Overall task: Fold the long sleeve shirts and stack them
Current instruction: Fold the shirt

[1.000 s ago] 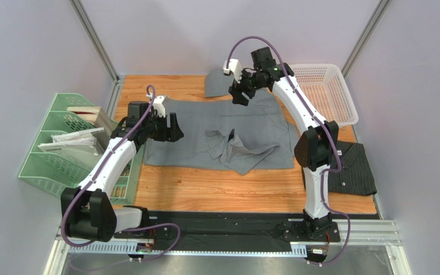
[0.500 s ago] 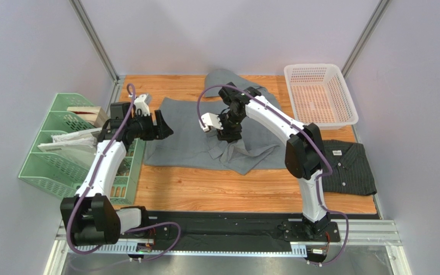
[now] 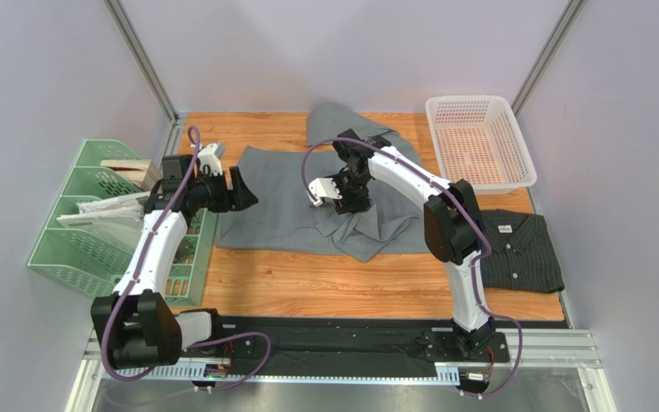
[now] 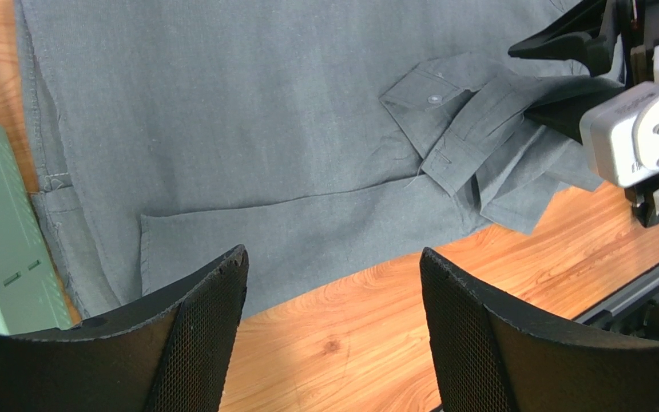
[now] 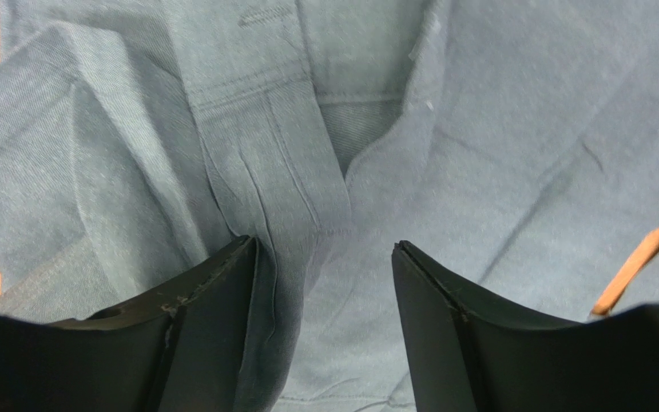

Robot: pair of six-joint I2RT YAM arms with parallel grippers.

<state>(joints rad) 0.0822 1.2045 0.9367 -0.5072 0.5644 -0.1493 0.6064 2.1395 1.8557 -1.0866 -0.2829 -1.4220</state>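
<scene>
Though illegible, white label (image 3: 504, 228) on charcoal shirt (image 3: 531, 257)

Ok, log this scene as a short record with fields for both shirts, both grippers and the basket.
Grey shirt: spread on the table, unfolded, sleeve bunched at its middle
Pinstriped charcoal shirt: folded, near right of the table
Left gripper: open, over the grey shirt's left edge
Right gripper: open, fingers down on the bunched sleeve
White mesh basket: far right corner
</scene>
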